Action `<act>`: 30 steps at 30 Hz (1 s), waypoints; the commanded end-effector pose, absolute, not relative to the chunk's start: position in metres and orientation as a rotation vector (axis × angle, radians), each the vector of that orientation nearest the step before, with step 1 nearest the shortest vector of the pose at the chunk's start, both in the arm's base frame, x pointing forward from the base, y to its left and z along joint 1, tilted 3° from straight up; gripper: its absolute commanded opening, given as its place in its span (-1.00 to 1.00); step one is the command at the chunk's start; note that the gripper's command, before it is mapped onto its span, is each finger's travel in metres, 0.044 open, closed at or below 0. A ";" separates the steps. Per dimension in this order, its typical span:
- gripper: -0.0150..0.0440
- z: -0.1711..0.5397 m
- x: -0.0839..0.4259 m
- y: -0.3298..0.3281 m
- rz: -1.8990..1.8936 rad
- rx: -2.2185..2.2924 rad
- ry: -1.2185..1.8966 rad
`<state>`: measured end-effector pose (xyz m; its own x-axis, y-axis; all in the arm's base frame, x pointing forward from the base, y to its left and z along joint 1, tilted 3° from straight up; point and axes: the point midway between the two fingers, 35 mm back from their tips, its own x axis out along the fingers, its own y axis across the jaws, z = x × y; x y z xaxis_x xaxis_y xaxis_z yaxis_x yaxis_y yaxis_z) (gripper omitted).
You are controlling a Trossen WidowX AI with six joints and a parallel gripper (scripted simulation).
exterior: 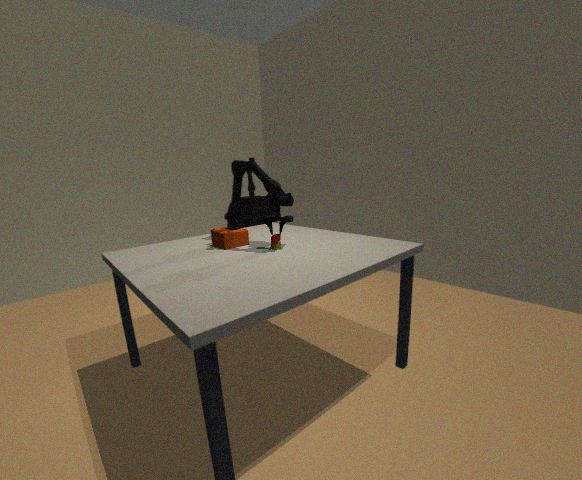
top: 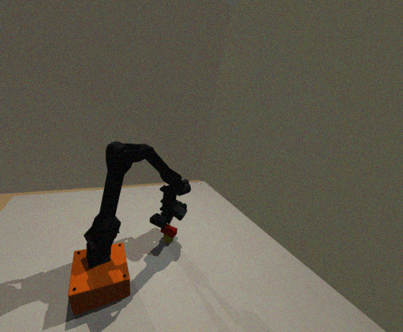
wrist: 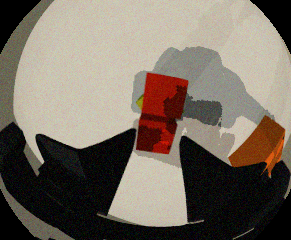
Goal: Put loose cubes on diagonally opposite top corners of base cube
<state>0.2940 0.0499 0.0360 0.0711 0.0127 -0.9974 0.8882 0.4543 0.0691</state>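
While gripper (wrist: 157, 154) stands parted, gripping nothing | red cube (wrist: 161, 112) hides most of yellow base cube (wrist: 140, 102)

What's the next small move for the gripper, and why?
Probably lift straight up. The gripper is open, its fingers flanking the nearer red cube, which seems to rest on the yellow base beside the other cube; a sideways move risks knocking it.
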 end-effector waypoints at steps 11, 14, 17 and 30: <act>0.20 0.061 0.294 0.050 -0.805 0.890 1.336; 0.20 0.065 0.294 0.050 -0.805 0.890 1.336; 0.20 0.070 0.294 0.050 -0.805 0.890 1.336; 0.20 0.089 0.292 0.050 -0.805 0.890 1.336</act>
<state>0.2912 0.0495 0.0845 0.0727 0.0130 -0.9973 0.8879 0.4545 0.0706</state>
